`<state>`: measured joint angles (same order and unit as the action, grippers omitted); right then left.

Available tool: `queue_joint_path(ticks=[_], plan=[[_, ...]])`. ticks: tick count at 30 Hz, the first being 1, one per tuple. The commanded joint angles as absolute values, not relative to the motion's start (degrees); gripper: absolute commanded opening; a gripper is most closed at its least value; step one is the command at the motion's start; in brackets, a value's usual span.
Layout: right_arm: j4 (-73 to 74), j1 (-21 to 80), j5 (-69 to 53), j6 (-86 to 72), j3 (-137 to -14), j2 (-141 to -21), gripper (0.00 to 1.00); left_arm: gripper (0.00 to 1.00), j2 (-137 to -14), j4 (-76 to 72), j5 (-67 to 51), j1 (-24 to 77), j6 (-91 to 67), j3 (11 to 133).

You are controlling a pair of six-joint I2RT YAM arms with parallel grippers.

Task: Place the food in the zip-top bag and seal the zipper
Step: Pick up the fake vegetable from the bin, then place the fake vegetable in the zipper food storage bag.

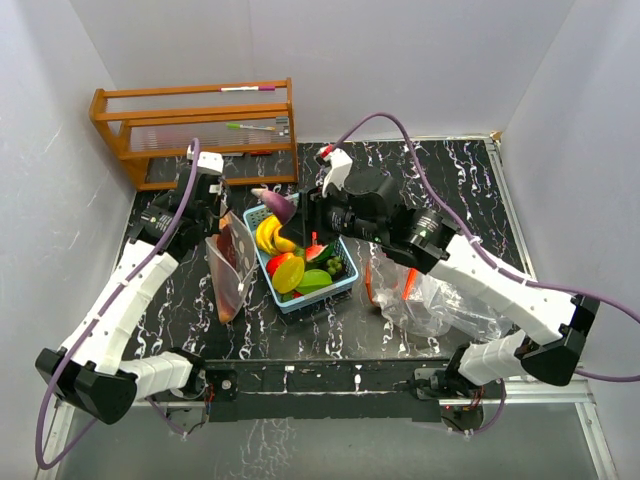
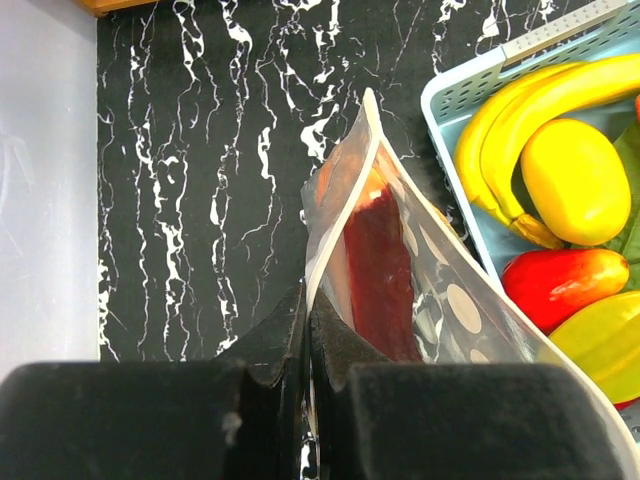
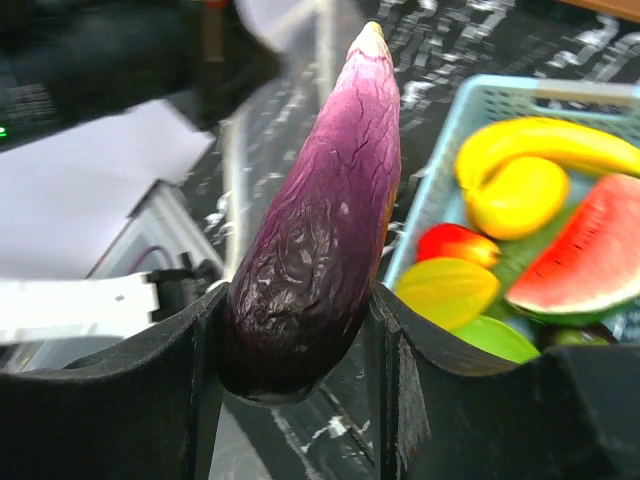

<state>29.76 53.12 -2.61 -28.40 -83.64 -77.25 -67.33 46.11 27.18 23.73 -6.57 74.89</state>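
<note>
Clear plastic forms the bag (image 1: pixel 232 268), which stands on edge left of the tabletop's (image 1: pixel 455 185) middle with something dark red inside. The left gripper (image 2: pixel 308 335) has its jaws closed on the bag's rim, holding the mouth up.

Just right of it, above the far-left corner of the basket (image 2: pixel 465 78), the aubergine (image 3: pixel 320 220) is clamped by its fat end in the jaws of the right gripper (image 3: pixel 300 300). Its long axis runs straight out from the jaws, with the narrow tip leading toward the bag and the tabletop's left edge.

It looks light and glossy, so likely slippery, and its wrinkled skin may give a little. The thick end seems the sound place to grip, leaving the tip free to enter first.

Bananas (image 2: pixel 520 110), mango (image 2: pixel 575 180) and watermelon (image 3: pixel 590 250) lie in the basket at mid-tabletop.
</note>
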Motion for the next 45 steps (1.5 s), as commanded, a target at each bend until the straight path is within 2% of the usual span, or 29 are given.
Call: queue_joint_path(ticks=[1,8,14,22,30,45], plan=[[27.1,56.0,-10.8,-25.5,-89.4,-78.2,0.26,0.00,-67.5,44.9,25.3,23.6,-6.7,76.1],[32.2,61.6,-8.0,-24.6,-96.9,-85.4,0.26,0.00,-67.4,45.3,24.7,23.5,-6.6,76.9],[36.4,62.5,-3.9,-26.5,-97.9,-86.9,0.26,0.00,-66.3,45.3,24.4,23.6,-6.5,77.4],[36.9,63.8,-1.2,-28.5,-93.8,-83.0,0.24,0.00,-65.7,44.5,24.9,23.6,-6.4,75.9],[30.6,63.9,6.1,-28.3,-86.4,-71.2,0.20,0.00,-65.0,43.8,25.4,23.6,-6.5,75.4],[47.8,63.9,-2.4,-30.7,-99.9,-85.2,0.18,0.00,-63.2,39.6,24.8,23.6,-6.5,75.1]])
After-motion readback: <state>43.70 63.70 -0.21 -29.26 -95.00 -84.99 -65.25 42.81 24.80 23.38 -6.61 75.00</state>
